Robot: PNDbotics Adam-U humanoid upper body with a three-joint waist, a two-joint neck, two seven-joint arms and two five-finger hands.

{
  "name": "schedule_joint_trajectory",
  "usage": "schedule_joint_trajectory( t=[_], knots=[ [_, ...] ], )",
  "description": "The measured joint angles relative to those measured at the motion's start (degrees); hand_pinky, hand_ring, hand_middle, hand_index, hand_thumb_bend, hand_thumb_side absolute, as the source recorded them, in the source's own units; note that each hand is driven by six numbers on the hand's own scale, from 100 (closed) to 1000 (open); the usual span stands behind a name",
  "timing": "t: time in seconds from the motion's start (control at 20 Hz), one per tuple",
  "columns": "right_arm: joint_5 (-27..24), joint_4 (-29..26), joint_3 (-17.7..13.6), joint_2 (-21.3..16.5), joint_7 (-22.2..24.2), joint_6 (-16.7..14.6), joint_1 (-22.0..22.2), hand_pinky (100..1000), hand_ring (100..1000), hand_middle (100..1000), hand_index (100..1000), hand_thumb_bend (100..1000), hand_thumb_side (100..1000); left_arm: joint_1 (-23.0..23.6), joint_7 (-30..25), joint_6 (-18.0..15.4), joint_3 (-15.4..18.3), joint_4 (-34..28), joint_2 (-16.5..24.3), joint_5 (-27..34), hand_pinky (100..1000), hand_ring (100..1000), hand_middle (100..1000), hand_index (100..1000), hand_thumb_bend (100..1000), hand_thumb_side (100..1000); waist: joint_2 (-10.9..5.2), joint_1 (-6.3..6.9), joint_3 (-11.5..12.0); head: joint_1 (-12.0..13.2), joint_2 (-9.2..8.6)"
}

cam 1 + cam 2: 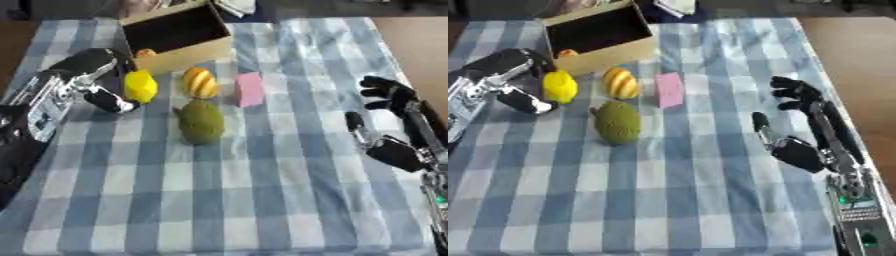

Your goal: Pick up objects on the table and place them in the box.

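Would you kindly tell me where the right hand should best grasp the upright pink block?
Probably across the pink block's two broad flat faces near its top, coming from above: it stands upright and narrow, and the striped orange-yellow fruit crowds its left. The right hand is open.

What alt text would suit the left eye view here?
The robot's left hand is open next to a yellow object beside an open cardboard box on a blue checked tablecloth. A striped orange object, pink block and green fruit lie nearby; the right hand rests open at right.
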Motion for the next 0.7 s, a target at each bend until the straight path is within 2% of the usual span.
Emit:
schedule_joint_trajectory(
  t=[0.25, 0.4, 0.55, 0.7],
  knots=[
    [-0.01, 0.00, 0.00, 0.00, 0.00, 0.00, 0.00, 722, 817, 813, 893, 247, 417, 0.00, -1.54, -0.48, -0.29, -0.25, 0.00, 3.79, 688, 597, 613, 753, 412, 258, 0.00, 0.00, 0.00, 0.00, 0.00],
    [-0.02, 0.00, 0.00, 0.00, 0.01, 0.00, 0.00, 723, 817, 814, 893, 245, 417, 0.02, -1.59, -0.47, -0.30, -0.26, 0.00, 4.55, 660, 541, 549, 699, 321, 197, 0.00, 0.00, 0.00, 0.00, 0.00],
    [-0.02, 0.01, 0.00, 0.00, 0.01, 0.00, 0.01, 722, 817, 814, 893, 242, 418, 0.03, -0.44, -0.31, -0.30, -0.30, 0.00, 4.69, 617, 478, 481, 631, 227, 138, 0.00, 0.00, 0.01, -0.02, 0.01],
    [-0.02, 0.01, 0.00, 0.00, 0.01, 0.00, 0.01, 722, 817, 813, 893, 240, 418, 0.04, 2.20, 0.14, -0.30, -0.53, 0.00, 4.10, 585, 432, 432, 578, 184, 100, 0.00, 0.00, 0.03, -0.05, 0.01]
  ],
)
